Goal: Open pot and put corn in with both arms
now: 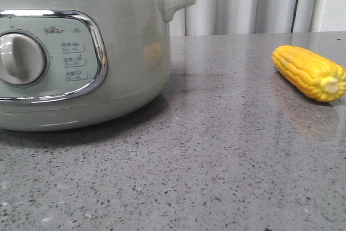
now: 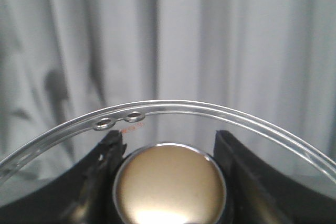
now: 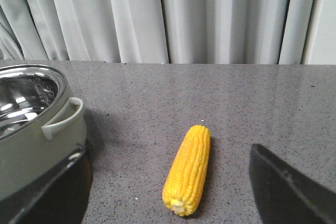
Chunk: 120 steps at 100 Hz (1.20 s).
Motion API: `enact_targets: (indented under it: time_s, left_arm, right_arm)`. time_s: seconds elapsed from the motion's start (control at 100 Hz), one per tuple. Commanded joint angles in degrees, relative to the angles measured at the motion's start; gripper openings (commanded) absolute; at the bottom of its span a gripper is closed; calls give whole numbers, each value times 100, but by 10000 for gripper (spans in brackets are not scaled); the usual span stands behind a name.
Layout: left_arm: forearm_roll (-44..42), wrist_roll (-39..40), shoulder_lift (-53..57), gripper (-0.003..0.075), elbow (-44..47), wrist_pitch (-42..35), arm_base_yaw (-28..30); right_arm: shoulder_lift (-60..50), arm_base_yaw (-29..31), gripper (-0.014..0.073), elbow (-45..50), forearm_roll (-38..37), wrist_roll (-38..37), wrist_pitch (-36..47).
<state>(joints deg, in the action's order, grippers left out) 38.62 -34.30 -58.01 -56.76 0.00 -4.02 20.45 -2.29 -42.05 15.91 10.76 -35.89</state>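
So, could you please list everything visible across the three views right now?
Sage-green round electric pot: one, on the grey stone table's left, lid off.
Short yellow corn cob: one, lying on the table right of the pot, apart from it.
Clear glass lid with brass knob: one, held before the curtain.
Grey speckled table: one.
Pale curtain: behind.
Left gripper: black, flanking the knob.
Right gripper: black, open, still clear of the corn.

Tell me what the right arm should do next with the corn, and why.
Probably lower the right hand over the corn and close on it. The corn lies loose on the counter, beside the pot, still clear of the open fingers. The pot looks uncovered, its steel inside showing, and the left hand seems to hold the glass lid by its knob.
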Motion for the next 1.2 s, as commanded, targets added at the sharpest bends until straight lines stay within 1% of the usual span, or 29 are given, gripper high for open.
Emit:
enact_targets:
  time_s: [0.0,0.11,0.2,0.27,0.35,0.42,0.58,0.68,0.79,0.92,1.01,1.19]
  left_arm:
    - [-20,-7,156,115,-244,-246,847]
    - [40,-7,134,115,-138,-79,1846]
    - [134,-7,108,115,42,-79,2480]
    - [134,-7,79,115,233,-31,2803]
    - [134,-7,42,115,487,206,2994]
    - [134,-7,23,115,763,293,3014]
    - [134,-7,-11,115,1491,271,2860]
    - [134,-7,-11,116,1889,64,2787]
    - [134,-7,-11,132,2246,-373,2688]
    - [134,-7,-21,193,2510,-927,2508]
    - [134,-7,-21,223,2622,-1073,2368]
    - [134,-7,-21,226,2719,-1082,2169]
  right_arm:
    - [86,15,545,-167,-42,44,452]
    - [86,15,545,-167,-198,44,452]
    - [86,15,545,-167,-320,44,452]
    - [86,15,545,-167,-354,44,463]
    - [86,15,545,-167,-354,44,463]
    - [86,12,545,-167,-354,44,463]
    - [86,-140,545,-167,-433,44,489]
    - [86,-325,545,-167,-547,44,489]
    - [86,-424,545,-167,-585,44,479]
    - [86,-447,545,-167,-624,44,458]
    - [86,-447,545,-167,-624,44,436]
    - [86,-447,545,-167,-624,44,431]
